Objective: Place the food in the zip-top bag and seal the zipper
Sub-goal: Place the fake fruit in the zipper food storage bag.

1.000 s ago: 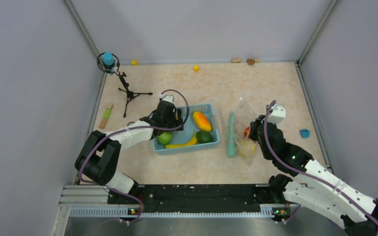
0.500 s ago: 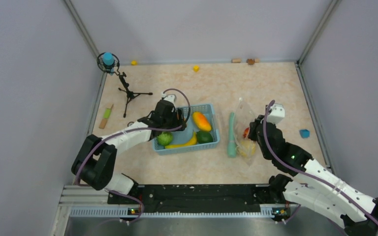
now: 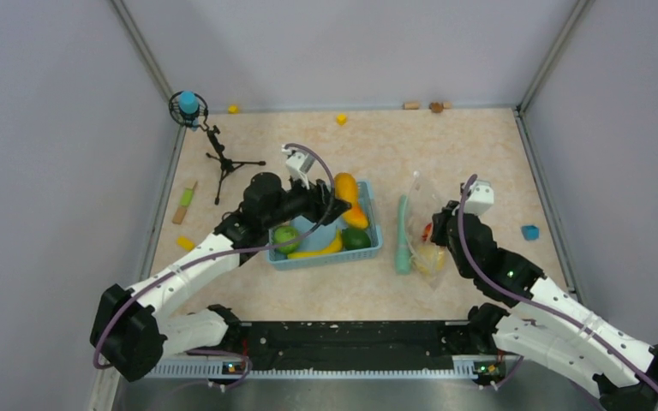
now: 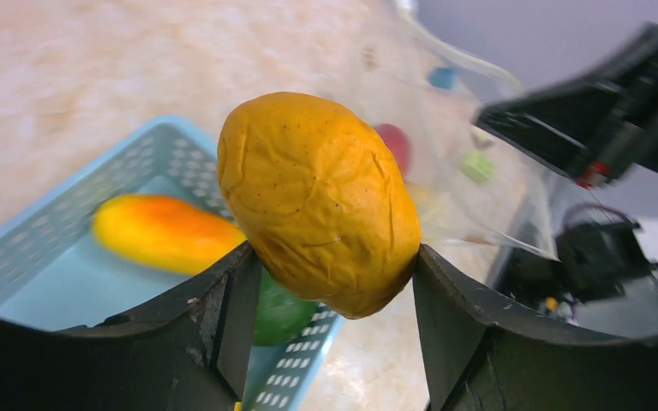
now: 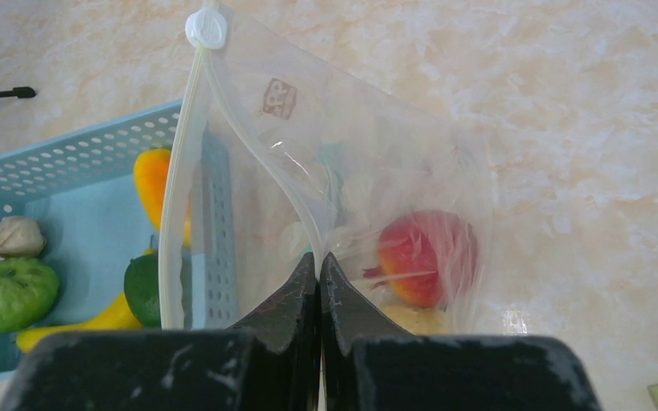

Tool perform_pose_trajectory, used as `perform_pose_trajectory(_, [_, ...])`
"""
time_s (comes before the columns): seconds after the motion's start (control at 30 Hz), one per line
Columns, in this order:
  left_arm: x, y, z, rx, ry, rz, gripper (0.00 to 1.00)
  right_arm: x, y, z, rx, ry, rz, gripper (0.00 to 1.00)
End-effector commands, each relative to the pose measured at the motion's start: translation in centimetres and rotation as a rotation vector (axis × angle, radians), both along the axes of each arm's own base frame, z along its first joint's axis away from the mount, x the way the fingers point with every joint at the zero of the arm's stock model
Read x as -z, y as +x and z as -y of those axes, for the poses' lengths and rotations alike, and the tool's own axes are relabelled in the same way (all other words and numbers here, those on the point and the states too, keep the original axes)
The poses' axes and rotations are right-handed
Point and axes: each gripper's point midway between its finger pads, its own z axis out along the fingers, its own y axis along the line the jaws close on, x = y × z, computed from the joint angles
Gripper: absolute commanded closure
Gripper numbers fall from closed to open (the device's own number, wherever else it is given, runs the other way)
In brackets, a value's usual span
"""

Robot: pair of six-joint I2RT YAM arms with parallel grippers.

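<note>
My left gripper (image 4: 334,257) is shut on a wrinkled orange-yellow fruit (image 4: 319,201) and holds it above the right part of the light-blue basket (image 3: 368,249); the top view shows the fruit (image 3: 343,183) too. The basket holds an orange mango (image 3: 356,217), a banana (image 3: 319,250), a light green fruit (image 3: 286,238) and a dark green one (image 3: 356,239). My right gripper (image 5: 318,259) is shut on the zipper (image 5: 180,171), holding the clear zip-top bag (image 3: 424,210) open toward the basket. A red fruit (image 5: 420,257) and a yellow one (image 3: 431,258) lie inside it.
A long teal stick (image 3: 403,235) lies between basket and bag. A black tripod (image 3: 223,159) stands at the back left. A blue block (image 3: 529,232) is right of the bag. Small yellow blocks (image 3: 341,119) lie near the back wall. A whitish garlic-like piece (image 5: 14,237) is in the basket.
My left gripper has lifted the orange-yellow fruit out of the basket and swung it right, toward the bag. The right arm and the bag have not moved.
</note>
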Motion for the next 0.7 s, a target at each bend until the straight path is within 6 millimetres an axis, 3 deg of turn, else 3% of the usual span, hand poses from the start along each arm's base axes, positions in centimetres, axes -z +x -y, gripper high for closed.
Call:
perform_pose_trajectory(0.0, [-5.3, -3.7, 5.3, 0.309, -0.085, 0.182, 0.74, -1.4, 0.3, -0.6, -0.023, 0.04, 0.041, 1.0])
perform_pose_trajectory(0.1, [-5.9, -4.3, 7.7, 0.369, -0.08, 0.201, 0.74, -1.4, 0.2, -0.7, -0.027, 0.042, 0.04, 1.0])
perform_pose_trajectory(0.4, [-4.9, -5.0, 14.0, 0.488, -0.059, 0.187, 0.76, -1.2, 0.2, -1.2, -0.048, 0.051, 0.039, 1.0])
perform_pose_trajectory(0.53, [-3.0, -4.6, 15.8, 0.503, -0.039, 0.131, 0.77, -1.5, 0.1, -1.3, -0.059, 0.06, 0.042, 1.0])
perform_pose_trajectory(0.67, [-1.7, -3.8, 16.1, 0.47, -0.004, 0.105, 0.77, -1.9, 0.0, -0.8, -0.045, 0.07, 0.061, 1.0])
